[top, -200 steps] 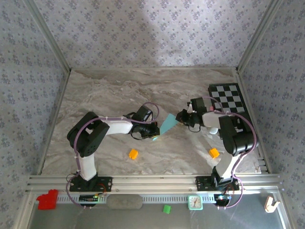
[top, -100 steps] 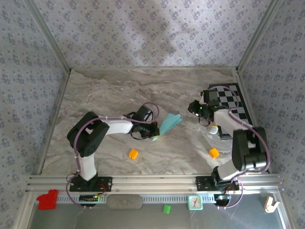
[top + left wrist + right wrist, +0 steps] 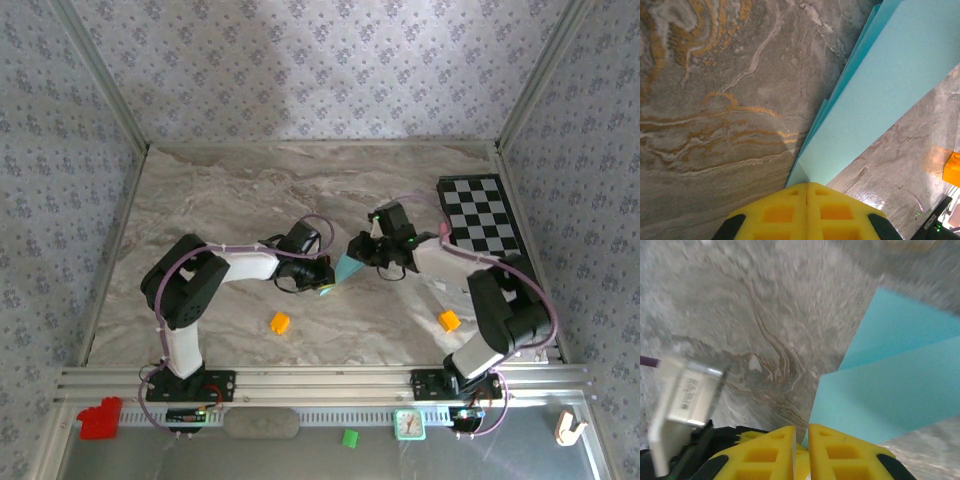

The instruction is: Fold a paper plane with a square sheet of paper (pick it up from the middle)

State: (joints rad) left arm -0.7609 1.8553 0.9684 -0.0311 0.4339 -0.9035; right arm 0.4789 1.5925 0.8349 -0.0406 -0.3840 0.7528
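Jaws of the left gripper pressed flat together, pinching the pointed near corner of the square sheet of paper, which fans away from them in two or three overlapping teal layers. Jaws of the right gripper a thin slit apart at the sheet's opposite edge; whether that edge sits inside the slit cannot be told. From above, the folded sheet spans the short gap between the two grippers, lifted at a slant over the marble tabletop near its middle. One orange cube lies just in front of the left arm, another beside the right arm; the checkered board lies well apart at the far right.

Step in hand, as judged: a crease made between two grips. Done well, the left pinch stays fixed as the anchor, while the right jaws take only the top layer, draw it taut without tearing, and lay edge on edge before pressing flat.
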